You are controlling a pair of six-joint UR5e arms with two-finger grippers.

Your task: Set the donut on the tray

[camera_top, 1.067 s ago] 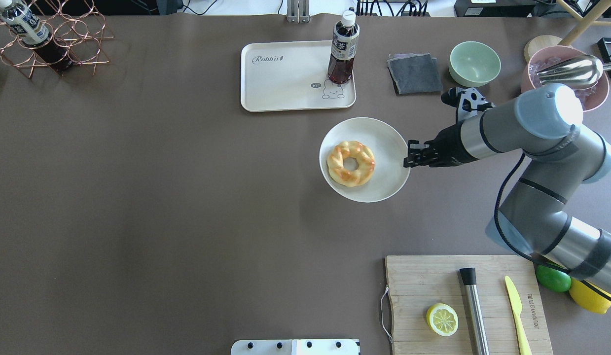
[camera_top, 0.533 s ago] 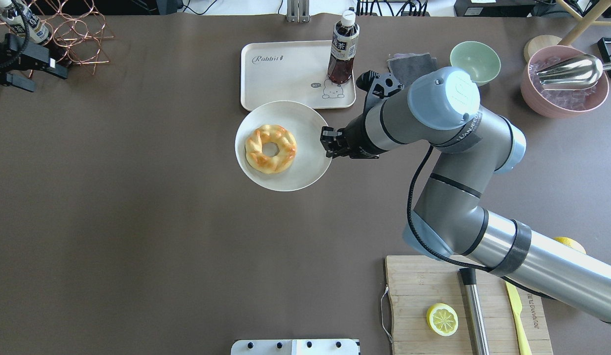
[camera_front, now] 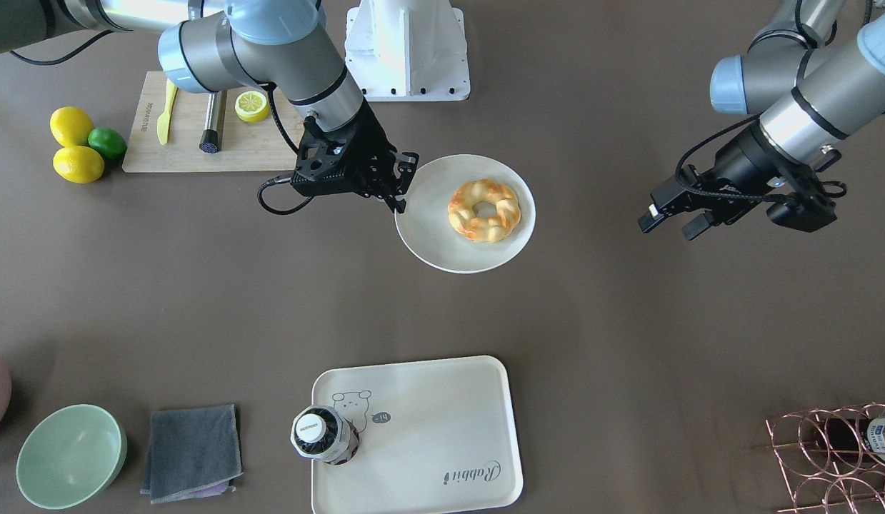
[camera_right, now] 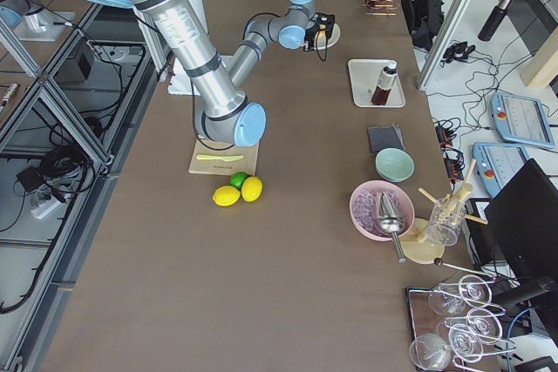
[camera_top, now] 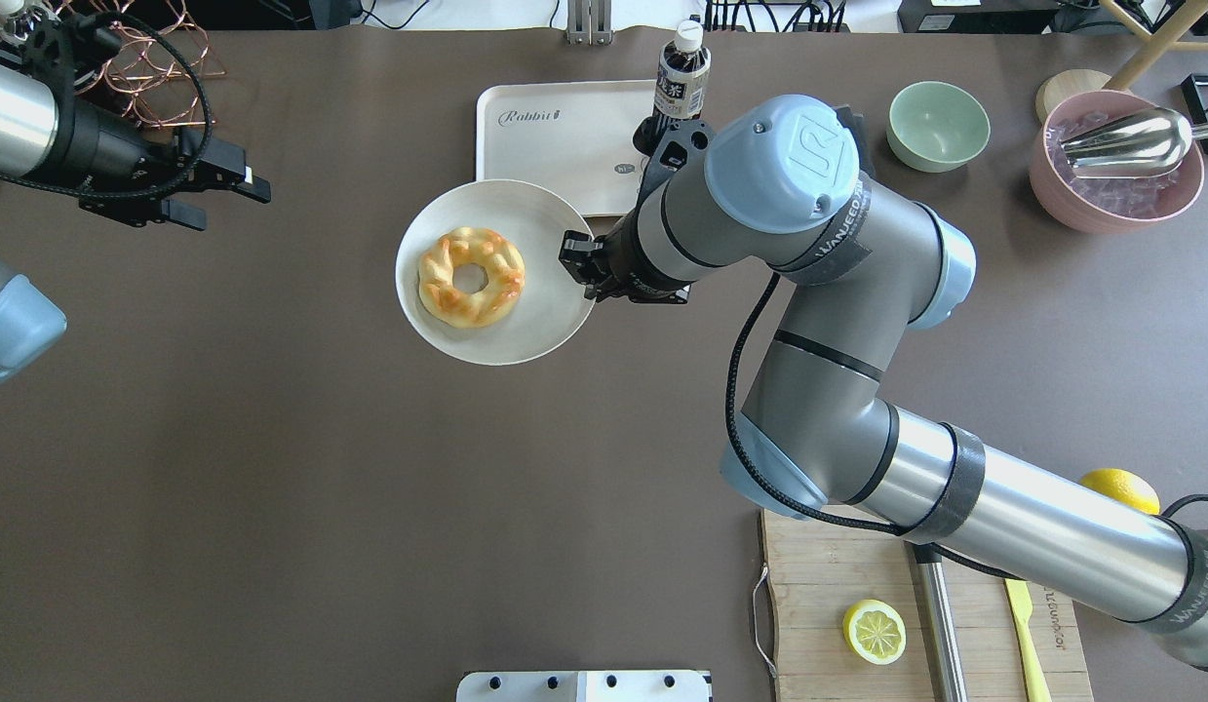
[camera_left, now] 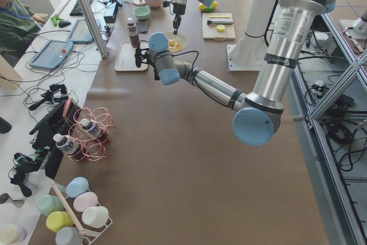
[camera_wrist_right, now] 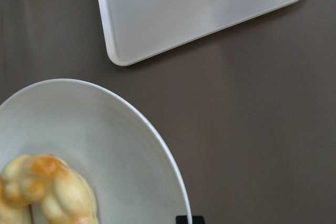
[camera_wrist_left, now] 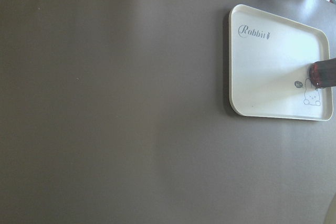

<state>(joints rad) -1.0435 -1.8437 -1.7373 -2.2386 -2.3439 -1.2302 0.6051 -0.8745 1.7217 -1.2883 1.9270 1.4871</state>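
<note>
The donut (camera_top: 470, 276), golden-yellow and braided, lies on a round off-white plate (camera_top: 530, 331). My right gripper (camera_top: 577, 265) is shut on the plate's right rim and holds it just in front of the tray's near left corner. The cream tray (camera_top: 555, 156) with the bear drawing lies at the back centre, with a dark bottle (camera_top: 680, 78) standing on its right end. My left gripper (camera_top: 223, 200) is open and empty, out to the left of the plate. In the front view the donut (camera_front: 483, 210) sits mid-plate, well short of the tray (camera_front: 428, 421). The right wrist view shows the donut (camera_wrist_right: 47, 192) and the tray's corner (camera_wrist_right: 173, 14).
A cutting board (camera_top: 837, 565) with a lemon half (camera_top: 874, 631), a metal tool and a yellow knife lies front right. A green bowl (camera_top: 938, 125), a grey cloth (camera_front: 191, 451) and a pink bowl (camera_top: 1115, 161) stand back right. A copper wire rack (camera_top: 140, 68) stands back left.
My right arm has carried the plate with the donut leftward across the table, to in front of the tray's left corner. My left arm has come in from the left.
</note>
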